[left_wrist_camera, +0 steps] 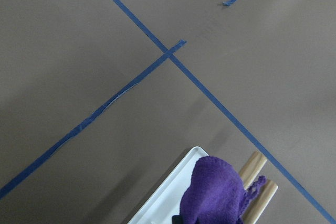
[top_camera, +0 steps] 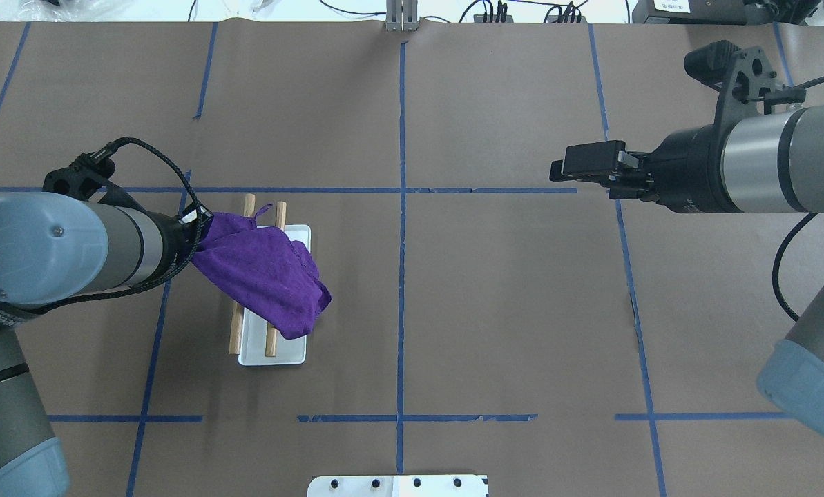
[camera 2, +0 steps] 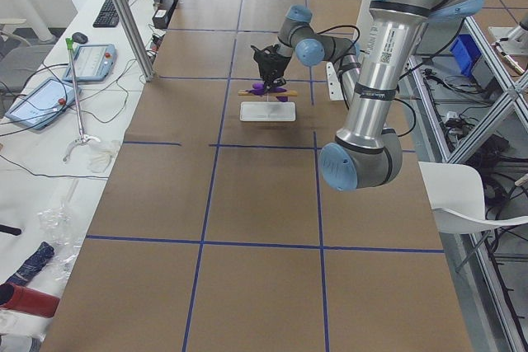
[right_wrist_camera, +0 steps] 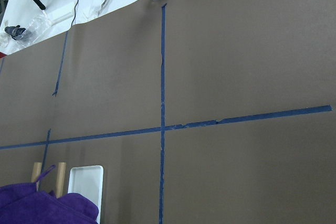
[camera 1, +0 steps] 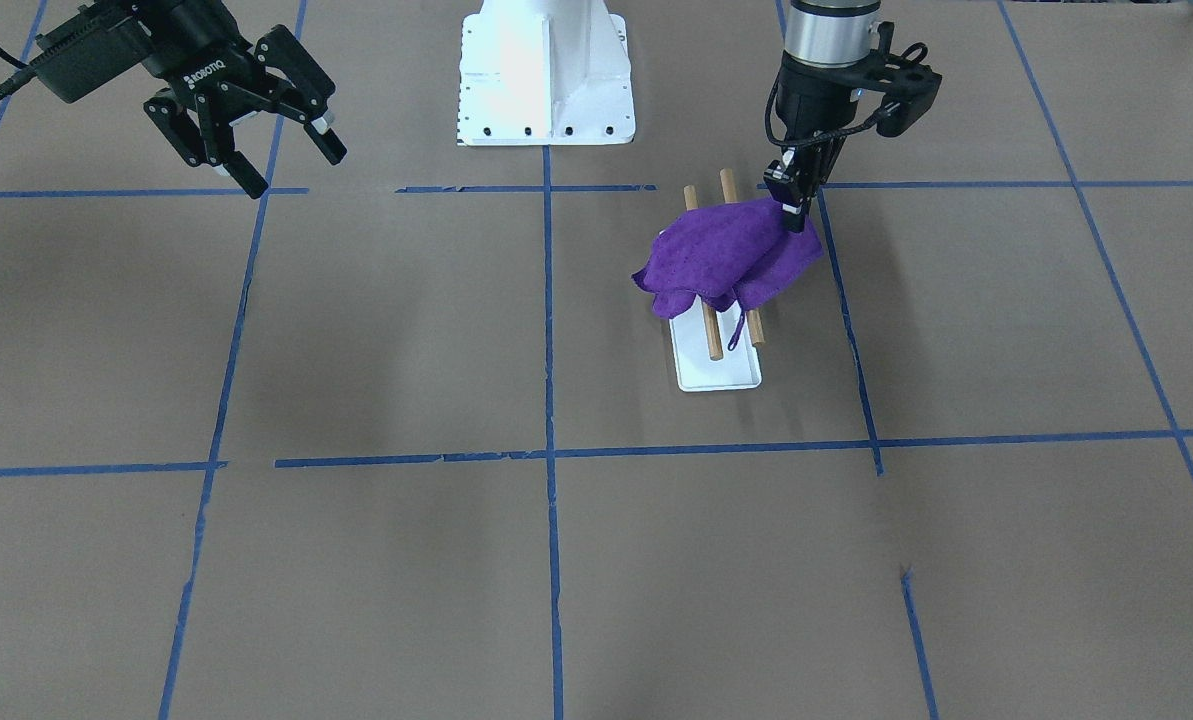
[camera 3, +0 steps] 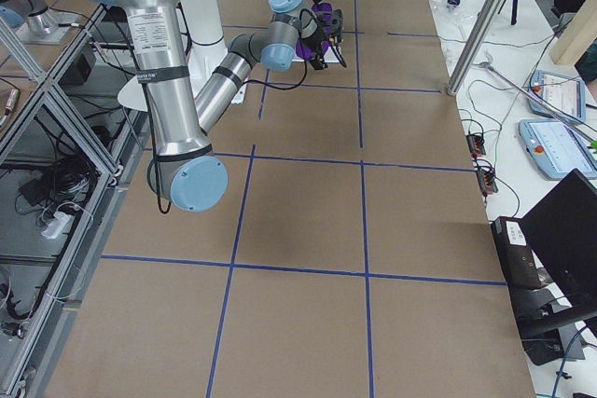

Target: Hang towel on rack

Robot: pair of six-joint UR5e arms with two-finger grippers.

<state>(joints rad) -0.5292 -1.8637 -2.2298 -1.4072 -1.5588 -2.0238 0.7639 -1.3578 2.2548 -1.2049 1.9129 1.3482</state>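
Observation:
A purple towel [camera 1: 731, 255] lies draped across a rack of two wooden dowels [camera 1: 713, 340] on a white base [camera 1: 721, 378]. My left gripper [camera 1: 794, 207] is shut on the towel's corner at the rack's long side nearest my left arm. From overhead, the towel [top_camera: 266, 276] spreads over both dowels [top_camera: 248, 207] and hangs toward the base's [top_camera: 273, 353] right side. The left wrist view shows bunched towel [left_wrist_camera: 212, 195] close below the camera. My right gripper [camera 1: 294, 170] is open and empty, held high and far from the rack.
The table is covered in brown paper with blue tape lines [top_camera: 401, 241]. The robot's white base plate [camera 1: 546, 80] stands at the table's edge by the robot. The right wrist view shows the towel [right_wrist_camera: 47, 208] and rack base [right_wrist_camera: 86, 182] at its lower left.

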